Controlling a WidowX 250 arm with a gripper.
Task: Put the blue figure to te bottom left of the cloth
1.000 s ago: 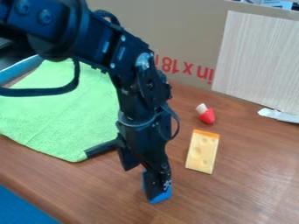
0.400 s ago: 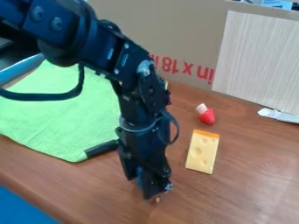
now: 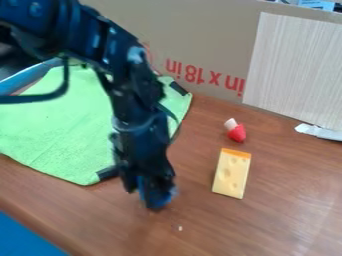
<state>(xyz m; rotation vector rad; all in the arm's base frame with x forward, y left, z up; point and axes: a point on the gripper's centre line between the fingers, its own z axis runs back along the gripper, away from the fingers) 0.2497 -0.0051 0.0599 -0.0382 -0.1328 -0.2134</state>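
- Because it carries everything at play, the desk comes first: brown wood, with the figure's end of the job right of the cloth as seen from the camera.
- Cardboard stands upright behind, a pale board against it.
- The arm slants down from the upper left, crossing in front of the cloth.
- The cloth is green, with dark corners, and lies on the desk. Its bottom left is the goal, and the figure is not there yet.
- The gripper points down just beside the cloth's near corner, closed on the figure as far as I can judge. Carrying looks to be the step in hand; what comes next is a sideways move over the cloth to its bottom left, then lowering and letting go.
- The cheese lies flat on the desk, apart from the gripper.
- The figure is blue, mostly hidden in the gripper, seemingly clear of the desk. Enough height should keep it from snagging the cloth's edge.
- The red-and-white toy lies behind the cheese.
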